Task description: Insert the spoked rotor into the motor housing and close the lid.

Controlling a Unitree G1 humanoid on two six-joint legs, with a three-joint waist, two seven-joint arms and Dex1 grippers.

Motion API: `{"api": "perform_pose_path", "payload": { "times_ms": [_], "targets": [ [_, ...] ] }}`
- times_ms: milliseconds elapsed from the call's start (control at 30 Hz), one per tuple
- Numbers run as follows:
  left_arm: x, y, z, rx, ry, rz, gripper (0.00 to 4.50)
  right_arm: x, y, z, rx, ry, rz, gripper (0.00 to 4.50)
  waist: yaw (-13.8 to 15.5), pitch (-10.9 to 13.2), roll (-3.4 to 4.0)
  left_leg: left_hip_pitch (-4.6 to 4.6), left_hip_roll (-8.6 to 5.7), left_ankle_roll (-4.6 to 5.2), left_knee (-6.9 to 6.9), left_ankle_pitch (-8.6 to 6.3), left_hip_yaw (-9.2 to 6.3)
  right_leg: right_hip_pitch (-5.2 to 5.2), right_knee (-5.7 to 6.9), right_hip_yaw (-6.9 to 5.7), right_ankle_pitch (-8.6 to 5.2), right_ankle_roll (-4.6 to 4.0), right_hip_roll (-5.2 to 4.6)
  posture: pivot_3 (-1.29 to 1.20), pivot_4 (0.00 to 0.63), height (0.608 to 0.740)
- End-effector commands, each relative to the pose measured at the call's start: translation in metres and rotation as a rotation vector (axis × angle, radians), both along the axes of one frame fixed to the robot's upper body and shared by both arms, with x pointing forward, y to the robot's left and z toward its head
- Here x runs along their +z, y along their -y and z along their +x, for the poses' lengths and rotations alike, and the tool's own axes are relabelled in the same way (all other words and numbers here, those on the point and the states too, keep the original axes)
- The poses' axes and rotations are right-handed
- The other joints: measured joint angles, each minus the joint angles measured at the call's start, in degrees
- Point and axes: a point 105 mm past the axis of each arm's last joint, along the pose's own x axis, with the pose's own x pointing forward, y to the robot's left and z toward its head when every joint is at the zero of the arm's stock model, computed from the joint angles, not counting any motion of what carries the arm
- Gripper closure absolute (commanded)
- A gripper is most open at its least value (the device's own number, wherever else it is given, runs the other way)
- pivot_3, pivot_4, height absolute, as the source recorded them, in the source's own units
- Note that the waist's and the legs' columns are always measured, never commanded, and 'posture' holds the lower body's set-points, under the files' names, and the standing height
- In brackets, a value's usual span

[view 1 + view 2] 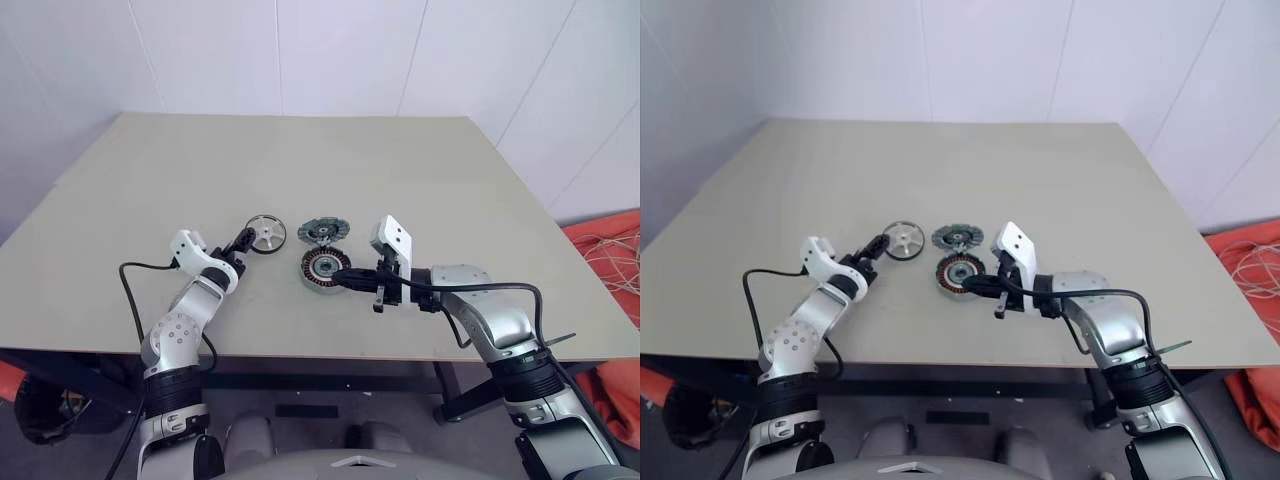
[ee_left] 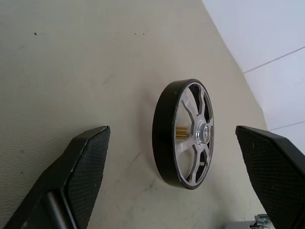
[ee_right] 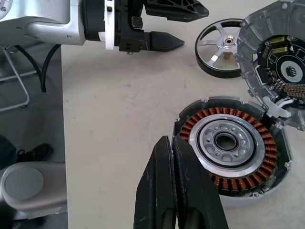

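The spoked rotor, a silver wheel with a dark rim, lies flat on the table. My left gripper is open, and its two fingers reach toward the rotor from its near-left side without touching it. In the left wrist view the rotor sits between the spread fingers. The motor housing shows copper windings around a grey hub. Its lid stands open just behind it. My right gripper is shut and empty, with its tips at the housing's near rim.
The beige table has free room on all sides of the parts. Its front edge runs just below both arms. Orange material with loose white cord lies on the floor at the right. White walls stand behind the table.
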Motion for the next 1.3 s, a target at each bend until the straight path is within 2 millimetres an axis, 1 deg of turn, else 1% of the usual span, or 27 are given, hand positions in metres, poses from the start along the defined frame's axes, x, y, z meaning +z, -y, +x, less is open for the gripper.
{"api": "perform_pose_path", "payload": {
  "times_ms": [33,167,300,467,700,733,767,833,867,933,1000,1100,1133,1300],
  "targets": [
    [0.003,0.010,0.005,-0.048,0.012,-0.007,0.00,0.016,-0.006,0.001,0.026,0.058,0.025,4.44,0.0,0.0,0.01,0.04,0.00,0.00,0.00,0.00,0.00,0.05,0.00,0.00,0.00,0.00,0.00,0.00,0.000,0.740],
    [0.000,0.010,0.012,-0.044,0.001,0.012,0.00,0.016,-0.007,0.002,0.028,0.059,0.026,4.44,0.1,0.0,0.05,0.28,-0.01,0.00,-0.01,0.00,-0.01,0.27,-0.01,0.00,-0.02,0.04,-0.01,0.00,0.000,0.740],
    [0.004,0.018,0.020,-0.066,0.011,0.028,0.00,0.016,-0.008,0.001,0.029,0.060,0.028,4.44,0.1,0.0,0.06,0.48,-0.02,0.00,-0.03,0.00,-0.01,0.44,-0.03,0.00,-0.06,0.10,-0.04,0.00,0.000,0.740],
    [0.008,0.028,0.024,-0.101,0.022,0.023,0.00,0.016,-0.008,0.001,0.026,0.061,0.028,4.44,0.2,0.1,0.05,0.45,-0.02,0.00,-0.04,0.00,-0.02,0.44,-0.08,0.00,-0.06,0.12,-0.07,0.00,0.000,0.740],
    [0.006,0.031,0.027,-0.107,0.016,0.020,0.00,0.017,-0.009,0.003,0.022,0.066,0.028,4.44,0.1,0.1,0.08,0.27,-0.02,0.01,-0.17,0.00,-0.01,0.28,-0.10,0.00,-0.07,0.07,-0.04,0.00,0.000,0.740],
    [0.005,0.031,0.027,-0.107,0.014,0.020,0.41,0.017,-0.010,0.003,0.022,0.066,0.028,4.50,0.1,0.1,0.12,0.25,-0.02,0.01,-0.17,0.00,-0.01,0.27,-0.10,0.00,-0.07,0.06,-0.04,0.00,0.000,0.740],
    [0.005,0.031,0.027,-0.103,0.010,0.019,0.59,0.017,-0.010,0.004,0.021,0.066,0.029,4.50,0.1,0.1,0.13,0.25,-0.03,0.01,-0.17,0.00,-0.01,0.27,-0.10,0.00,-0.08,0.06,-0.05,0.00,0.000,0.740],
    [0.004,0.029,0.027,-0.095,0.004,0.016,1.21,0.017,-0.011,0.004,0.021,0.067,0.029,4.50,0.1,0.1,0.14,0.24,-0.03,0.01,-0.17,-0.01,-0.01,0.27,-0.11,0.00,-0.08,0.07,-0.06,0.00,0.000,0.740],
    [0.003,0.029,0.026,-0.088,-0.002,0.013,1.60,0.017,-0.012,0.004,0.021,0.067,0.030,4.50,0.1,0.1,0.14,0.23,-0.03,0.01,-0.17,-0.01,-0.01,0.27,-0.12,0.00,-0.08,0.07,-0.07,0.00,0.000,0.740],
    [0.000,0.028,0.026,-0.076,-0.016,0.012,2.20,0.017,-0.012,0.005,0.022,0.066,0.030,4.50,0.1,0.2,0.13,0.24,-0.02,0.01,-0.17,0.00,-0.01,0.27,-0.12,0.00,-0.08,0.08,-0.07,0.00,0.000,0.740],
    [-0.002,0.028,0.025,-0.072,-0.025,0.010,2.92,0.017,-0.013,0.005,0.022,0.066,0.031,4.50,0.0,0.2,0.11,0.23,-0.02,0.01,-0.17,0.00,-0.01,0.27,-0.12,0.00,-0.09,0.08,-0.06,0.00,0.000,0.740],
    [-0.006,0.027,0.023,-0.056,-0.039,0.005,3.88,0.017,-0.013,0.005,0.023,0.066,0.031,4.50,0.0,0.3,0.16,0.24,-0.02,0.01,-0.17,0.00,-0.01,0.26,-0.12,0.00,-0.08,0.08,-0.06,0.00,0.000,0.740],
    [-0.006,0.026,0.023,-0.052,-0.041,0.004,4.07,0.016,-0.012,0.005,0.023,0.065,0.030,4.50,0.0,0.3,0.16,0.20,-0.02,0.01,-0.17,0.00,-0.01,0.24,-0.12,0.00,-0.08,0.08,-0.05,0.00,0.000,0.740],
    [-0.009,0.023,0.021,-0.027,-0.054,-0.011,4.06,0.017,-0.011,0.004,0.025,0.065,0.029,4.50,-0.1,0.3,0.16,0.22,-0.02,0.01,-0.17,0.00,0.00,0.25,-0.12,0.00,-0.09,0.08,-0.06,0.00,0.000,0.740]
  ]
}}
